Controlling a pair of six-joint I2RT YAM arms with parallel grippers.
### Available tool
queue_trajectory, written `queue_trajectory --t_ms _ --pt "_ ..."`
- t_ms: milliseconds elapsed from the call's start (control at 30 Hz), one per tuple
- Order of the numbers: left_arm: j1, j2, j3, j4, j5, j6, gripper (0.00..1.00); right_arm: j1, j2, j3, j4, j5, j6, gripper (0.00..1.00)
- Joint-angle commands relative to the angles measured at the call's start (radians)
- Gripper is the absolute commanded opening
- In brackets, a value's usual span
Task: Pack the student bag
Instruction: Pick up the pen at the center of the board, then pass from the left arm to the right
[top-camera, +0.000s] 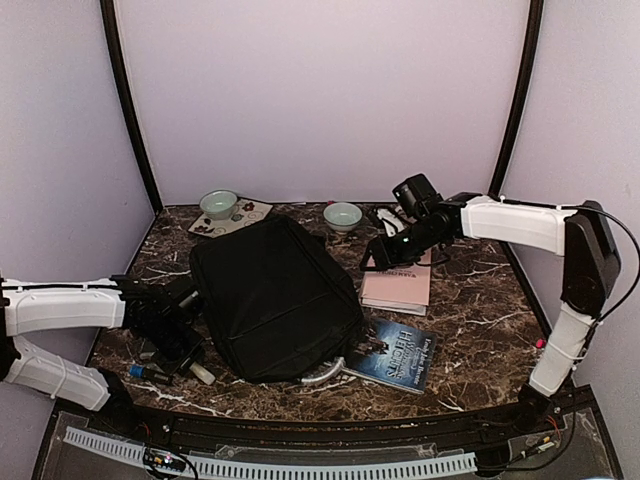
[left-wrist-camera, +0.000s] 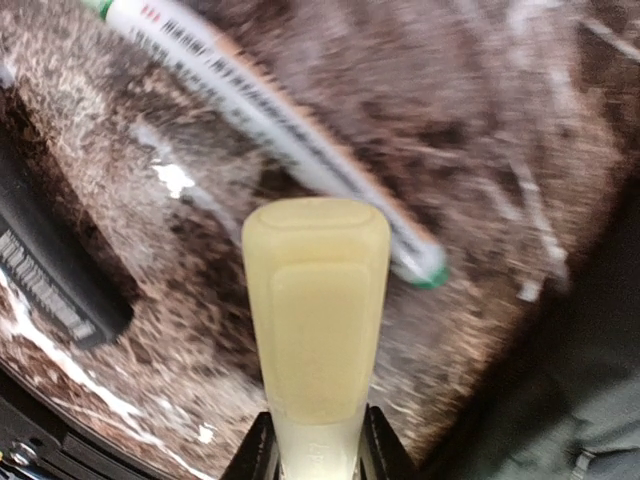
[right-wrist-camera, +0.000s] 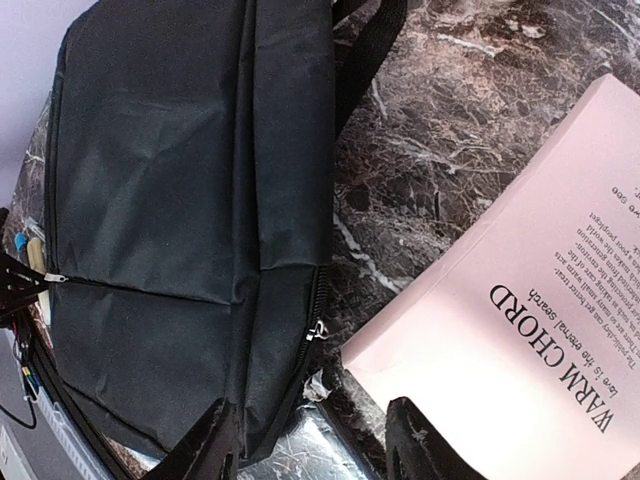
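Left fingers (left-wrist-camera: 250, 460) pinch pale stick (left-wrist-camera: 315, 310); right fingers (right-wrist-camera: 205, 445) apart, empty. Shallow grip: stick may drop short of bag (top-camera: 275, 295), 3 o'clock.

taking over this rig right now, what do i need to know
Left tool: low over the dark marble table by a white green-tipped marker; grip unclear.
Right tool: open, empty, above the pink paperback book.
Large black fabric backpack: flat mid-table, looks zipped.
Done: nothing visibly packed.
To do: open bag, load marker, pink book and dark blue book.
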Motion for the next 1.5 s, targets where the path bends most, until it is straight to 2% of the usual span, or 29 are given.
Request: queue_trajectory --t_ms 0,133,167,200,267,333,733,833,967,1300,1467 --pt "0.000 -0.057 0.059 -0.042 -0.051 -0.027 0.00 -0.001 -0.078 -0.052 0.128 -0.008 0.013 0.52" --pt "0.001 -0.095 0.113 -0.048 -0.080 -0.043 0.00 0.014 -0.124 -0.082 0.199 -0.023 0.015 0.57" --pt "0.001 -0.103 0.129 -0.045 -0.087 -0.045 0.00 0.019 -0.134 -0.086 0.212 -0.023 0.016 0.63" --pt "0.000 -0.108 0.143 -0.033 -0.094 -0.045 0.00 0.024 -0.142 -0.087 0.223 -0.022 0.018 0.76" --pt "0.000 -0.116 0.171 -0.012 -0.104 -0.046 0.00 0.035 -0.155 -0.088 0.243 -0.029 0.018 0.94" --pt "-0.001 -0.112 0.193 0.046 -0.112 -0.037 0.00 0.043 -0.169 -0.096 0.275 -0.040 0.021 0.99" --pt "-0.031 0.045 0.327 0.437 -0.108 -0.109 0.00 0.163 -0.253 -0.196 0.628 -0.067 0.137 0.99" --pt "-0.030 0.098 0.399 0.473 -0.112 -0.113 0.00 0.182 -0.254 -0.231 0.677 -0.061 0.168 0.98" --pt "-0.030 0.167 0.435 0.646 -0.111 -0.107 0.00 0.202 -0.258 -0.258 0.736 -0.027 0.172 0.95" --pt "-0.035 0.288 0.543 0.818 -0.101 -0.098 0.00 0.216 -0.253 -0.317 0.897 0.048 0.303 0.94" --pt "-0.046 0.310 0.567 0.858 -0.102 -0.120 0.00 0.233 -0.207 -0.283 0.930 0.045 0.312 0.88"
